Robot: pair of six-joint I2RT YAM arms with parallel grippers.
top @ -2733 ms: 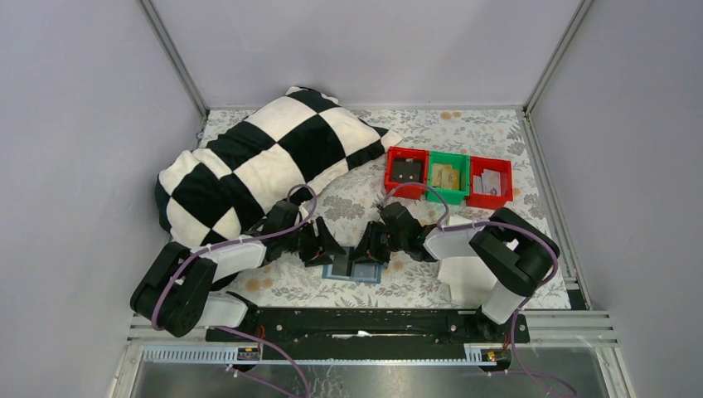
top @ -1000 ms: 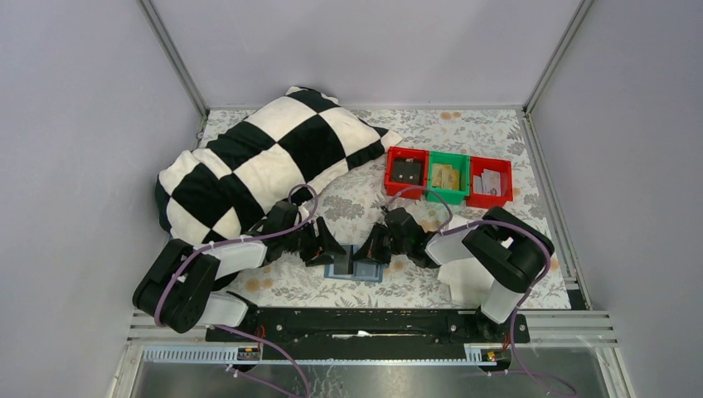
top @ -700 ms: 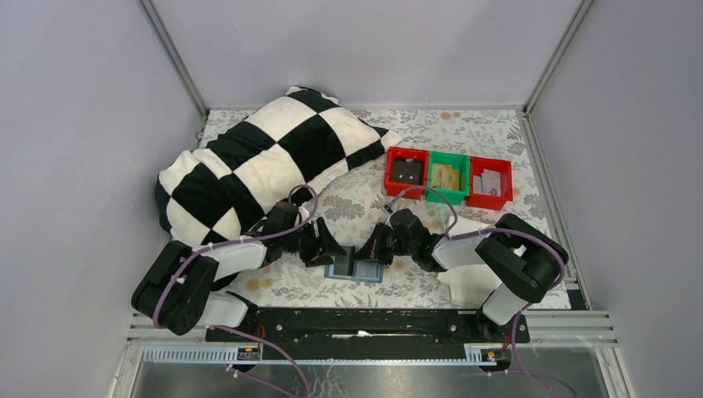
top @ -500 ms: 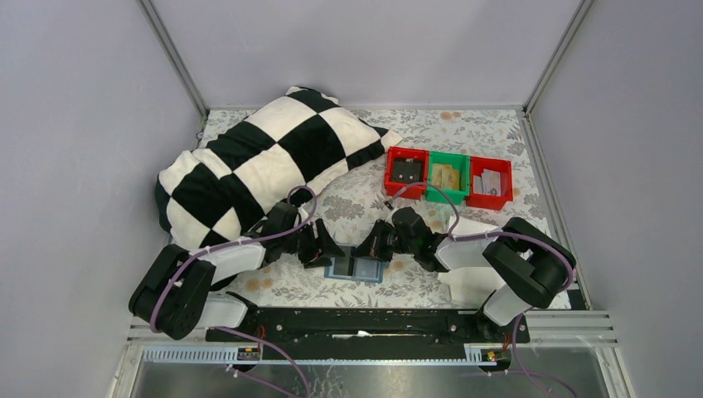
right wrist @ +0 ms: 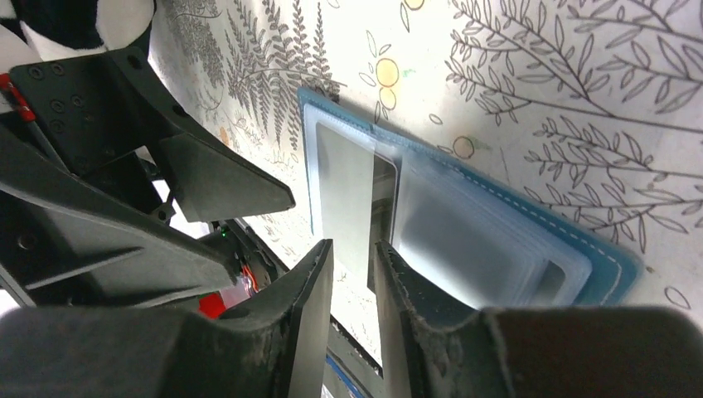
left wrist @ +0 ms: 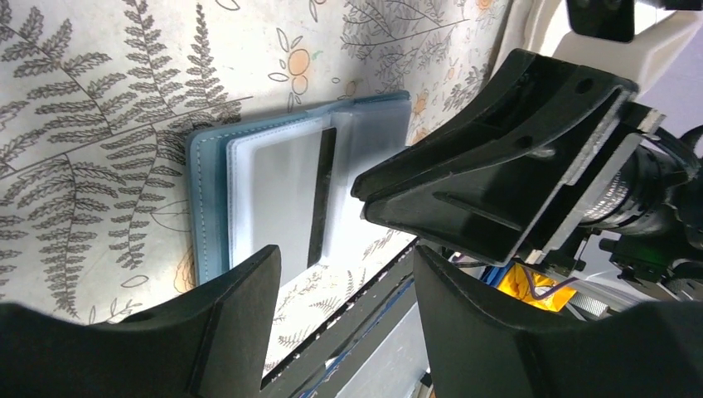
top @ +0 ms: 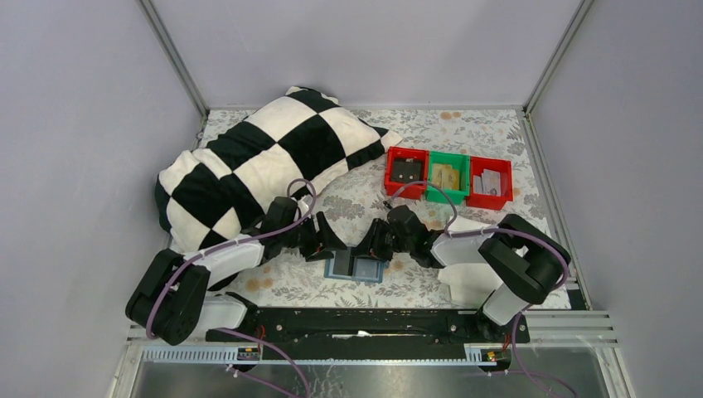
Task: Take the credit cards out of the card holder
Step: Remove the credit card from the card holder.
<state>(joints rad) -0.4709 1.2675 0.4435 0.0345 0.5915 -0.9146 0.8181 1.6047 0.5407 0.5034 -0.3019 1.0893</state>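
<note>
As it lies open on the table point(top: 464, 133), front-left of the green bin point(top: 448, 199), the one card holder point(top: 355, 267) shows teal-blue edging and two grey panels. Left gripper point(left wrist: 344, 257) wide open, right gripper point(right wrist: 352, 245) jaws nearly together, one each side of it. Two red bins point(top: 390, 178) flank the green bin; one checkered pillow point(top: 257, 162) left of it. Wrist views only: clear sleeves point(left wrist: 273, 191), dark centre strip point(left wrist: 322, 195).

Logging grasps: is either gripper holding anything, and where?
Left gripper is open, holding nothing. Right gripper is nearly closed at the card holder's middle: cannot tell.
</note>
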